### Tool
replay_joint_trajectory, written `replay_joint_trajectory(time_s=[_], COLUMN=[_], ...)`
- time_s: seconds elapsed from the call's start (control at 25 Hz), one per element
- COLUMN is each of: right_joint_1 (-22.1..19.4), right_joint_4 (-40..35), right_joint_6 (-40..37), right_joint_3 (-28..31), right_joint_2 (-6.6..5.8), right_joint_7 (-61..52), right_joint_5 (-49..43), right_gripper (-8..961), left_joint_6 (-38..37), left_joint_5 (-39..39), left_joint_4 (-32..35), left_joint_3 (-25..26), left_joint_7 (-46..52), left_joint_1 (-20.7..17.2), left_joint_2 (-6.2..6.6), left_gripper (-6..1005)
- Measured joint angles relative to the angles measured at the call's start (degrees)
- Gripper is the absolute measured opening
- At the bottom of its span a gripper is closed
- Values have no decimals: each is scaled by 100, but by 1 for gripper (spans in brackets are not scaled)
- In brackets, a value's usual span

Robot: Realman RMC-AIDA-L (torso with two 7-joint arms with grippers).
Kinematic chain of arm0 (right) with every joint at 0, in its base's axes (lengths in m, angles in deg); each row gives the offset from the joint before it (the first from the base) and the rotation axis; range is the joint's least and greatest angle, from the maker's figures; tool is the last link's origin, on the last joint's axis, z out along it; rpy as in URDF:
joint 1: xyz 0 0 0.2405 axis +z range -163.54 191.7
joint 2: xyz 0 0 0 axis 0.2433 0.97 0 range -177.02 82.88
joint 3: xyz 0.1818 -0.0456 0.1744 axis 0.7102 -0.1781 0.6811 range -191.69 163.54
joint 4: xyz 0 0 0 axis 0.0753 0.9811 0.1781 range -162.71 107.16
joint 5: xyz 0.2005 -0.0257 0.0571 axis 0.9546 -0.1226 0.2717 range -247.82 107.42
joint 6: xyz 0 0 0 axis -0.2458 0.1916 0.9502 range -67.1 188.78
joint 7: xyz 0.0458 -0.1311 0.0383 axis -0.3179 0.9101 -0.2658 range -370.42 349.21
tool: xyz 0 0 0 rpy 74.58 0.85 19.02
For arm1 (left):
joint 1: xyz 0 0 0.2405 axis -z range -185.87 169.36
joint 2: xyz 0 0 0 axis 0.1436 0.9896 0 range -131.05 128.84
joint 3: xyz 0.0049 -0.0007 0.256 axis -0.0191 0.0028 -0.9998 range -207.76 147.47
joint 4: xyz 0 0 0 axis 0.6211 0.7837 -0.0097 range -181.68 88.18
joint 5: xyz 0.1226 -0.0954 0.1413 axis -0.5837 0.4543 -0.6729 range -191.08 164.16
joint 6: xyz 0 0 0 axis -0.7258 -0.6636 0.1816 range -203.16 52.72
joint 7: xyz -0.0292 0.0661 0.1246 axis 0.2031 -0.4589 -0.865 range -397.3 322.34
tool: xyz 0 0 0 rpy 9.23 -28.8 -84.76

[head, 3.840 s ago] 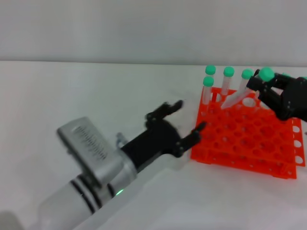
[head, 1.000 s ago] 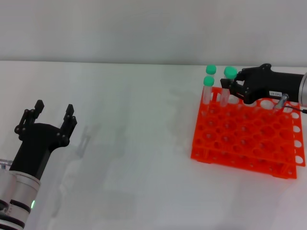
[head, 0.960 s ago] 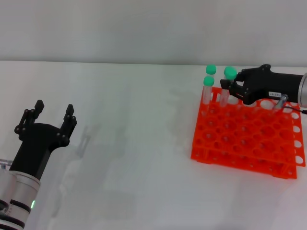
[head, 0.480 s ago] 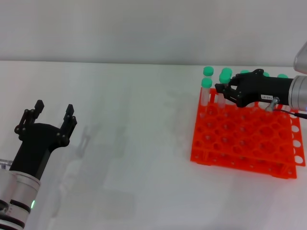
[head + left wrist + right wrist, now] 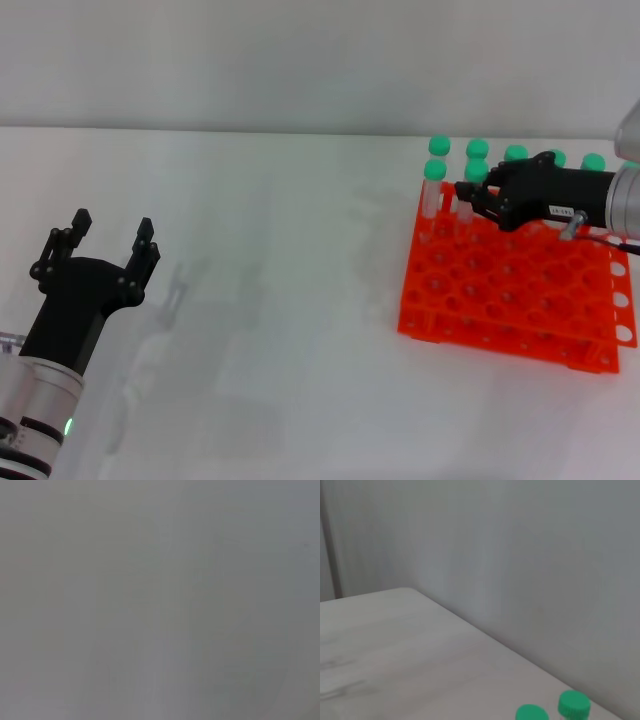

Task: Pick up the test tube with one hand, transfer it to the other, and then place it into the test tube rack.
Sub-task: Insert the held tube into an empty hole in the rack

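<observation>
The test tube stands upright in the back part of the test tube rack, its green cap just at the fingertips of the right gripper. Whether those fingers clamp the tube or merely lie beside it cannot be told. The orange-red rack sits on the white table at the right side. Green caps show above its far edge in the head view: two at the back left corner, the one by the gripper with another just behind it, and more farther right, partly hidden behind the black hand. The remaining holes look empty. The right wrist view shows two green caps against the wall. The left gripper hangs at the table's left, well apart from the rack, fingers spread, pinching nothing.
</observation>
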Motion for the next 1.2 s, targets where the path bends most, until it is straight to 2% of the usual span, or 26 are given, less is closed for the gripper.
replay_joint_trajectory(time_s=[0.68, 1.08, 1.2], right_joint_1=[-129, -275, -392], right_joint_4=[-67, -230, -320], right_joint_6=[82, 138, 178], right_joint_3=[-187, -205, -176], right_joint_2=[0, -6, -18], right_joint_7=[48, 47, 46], right_joint_5=[13, 200, 244], right_gripper=[263, 485, 679], left_joint_6=[-140, -141, -142], left_joint_5=[0, 0, 0], left_joint_4=[-4, -26, -27], left_joint_3=[0, 0, 0], left_joint_7=[2, 121, 138], left_joint_1=[1, 0, -1], left_joint_2=[0, 0, 0], left_gripper=[709, 709, 710])
